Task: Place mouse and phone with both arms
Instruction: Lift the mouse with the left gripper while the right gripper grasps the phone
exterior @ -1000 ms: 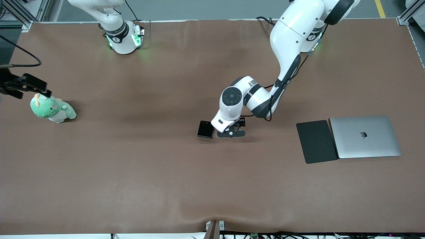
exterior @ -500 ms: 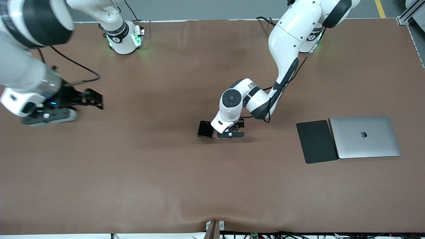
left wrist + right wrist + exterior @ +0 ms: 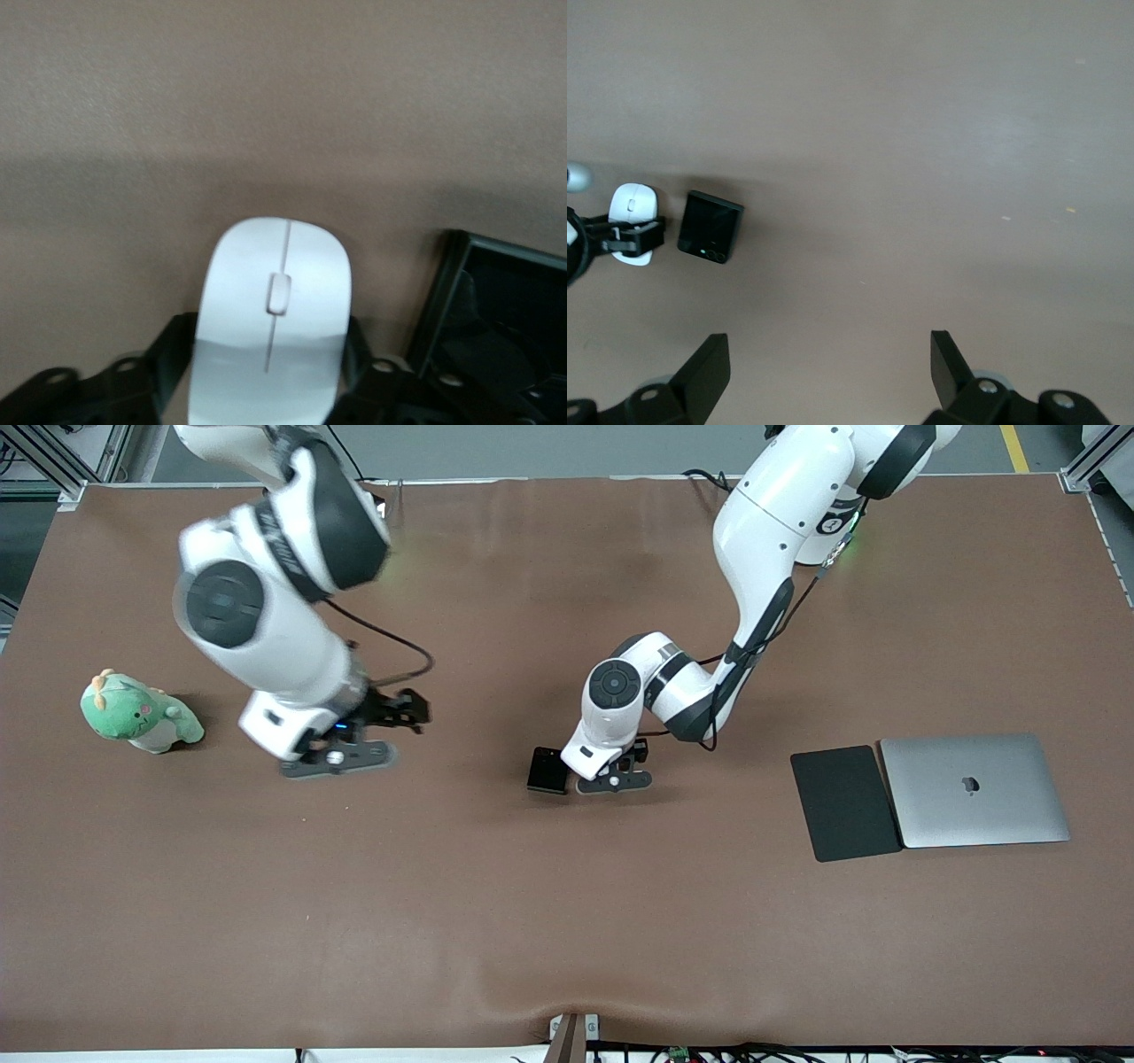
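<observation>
Here the mouse (image 3: 272, 319) sits between the left gripper's (image 3: 266, 390) fingers (phone (image 3: 547, 770) beside).

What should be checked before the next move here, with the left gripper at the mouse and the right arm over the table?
1. Left gripper astride the mouse: ok, one finger on each side of it.
2. Firm grip on the mouse: cannot tell, contact points are hidden.
3. Phone clear of that grasp: not ok, it lies right beside the mouse and the gripper.
4. Right gripper ready for the phone: ok, open and empty over bare table toward the right arm's end.
5. Black pad beside the laptop: ok, nothing lies on it.
6. Plush toy out of the way: ok, it sits apart from both grippers.
</observation>
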`<state>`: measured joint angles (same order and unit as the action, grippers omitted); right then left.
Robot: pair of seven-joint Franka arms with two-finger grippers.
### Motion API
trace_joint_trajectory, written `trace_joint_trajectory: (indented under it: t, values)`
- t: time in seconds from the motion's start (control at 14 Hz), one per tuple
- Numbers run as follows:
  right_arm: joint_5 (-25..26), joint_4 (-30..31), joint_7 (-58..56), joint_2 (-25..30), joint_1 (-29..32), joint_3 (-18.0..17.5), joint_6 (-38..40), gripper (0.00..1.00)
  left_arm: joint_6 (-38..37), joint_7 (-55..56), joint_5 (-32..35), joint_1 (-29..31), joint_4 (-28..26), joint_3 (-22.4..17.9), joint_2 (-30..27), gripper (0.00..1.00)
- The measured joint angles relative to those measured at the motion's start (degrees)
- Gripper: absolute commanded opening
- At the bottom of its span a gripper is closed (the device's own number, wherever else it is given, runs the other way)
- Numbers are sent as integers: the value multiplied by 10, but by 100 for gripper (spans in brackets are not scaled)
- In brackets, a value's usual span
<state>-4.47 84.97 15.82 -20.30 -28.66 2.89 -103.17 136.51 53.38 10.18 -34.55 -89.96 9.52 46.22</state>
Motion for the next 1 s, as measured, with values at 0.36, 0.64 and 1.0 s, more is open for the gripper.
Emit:
trace_joint_trajectory:
  t: [0.36, 0.64, 1.0]
  values:
    - [-5, 2, 7, -62, -44, 0, -83, 100, 1, 1, 0, 1, 4, -1, 0, 51]
    - [-14, 2, 33, -96, -64, 0, -113, 100, -1, 1, 0, 15, 8, -7, -20, 52]
    - [-60, 4, 34, -125, -70, 0, -161, 100, -13, -6, 5, 78, -35, -13, -89, 52]
